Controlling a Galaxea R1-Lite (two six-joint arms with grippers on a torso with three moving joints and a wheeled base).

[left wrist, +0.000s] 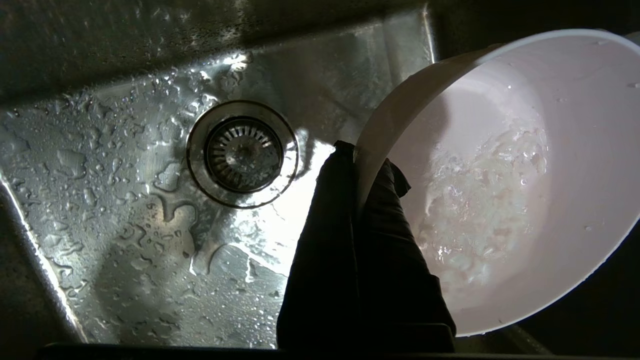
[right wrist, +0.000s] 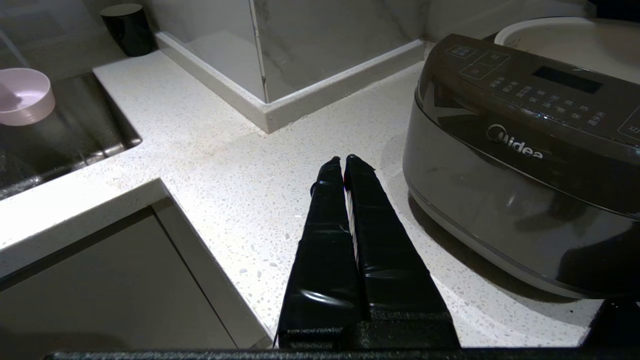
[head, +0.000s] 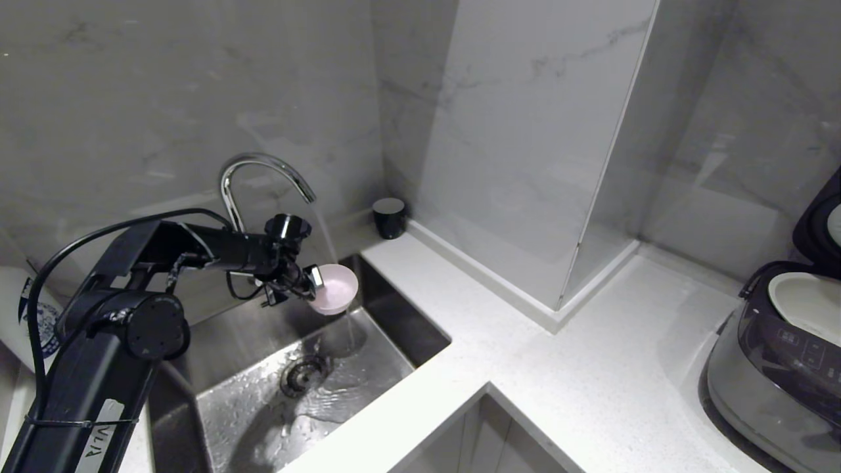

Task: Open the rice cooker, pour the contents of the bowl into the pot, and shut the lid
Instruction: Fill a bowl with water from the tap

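Observation:
The pale pink bowl (head: 335, 288) hangs tilted over the sink (head: 394, 309), under a thin stream from the faucet (head: 263, 167). My left gripper (head: 314, 281) is shut on its rim. The left wrist view shows the fingers pinching the bowl (left wrist: 500, 175) at its edge (left wrist: 357, 160), with water and pale grains inside. Water runs off the bowl into the sink. At the far right stands the rice cooker (head: 775, 368) with its lid (head: 811, 226) raised and the white pot (head: 805, 305) exposed. My right gripper (right wrist: 345, 162) is shut and empty above the counter beside the cooker (right wrist: 520, 165).
The sink has a round drain (head: 303, 374) and a wet floor (left wrist: 125, 200). A small black cup (head: 389, 217) stands in the counter's back corner. A marble-clad column (head: 525, 164) juts out between sink and cooker. The white counter (head: 539, 368) links them.

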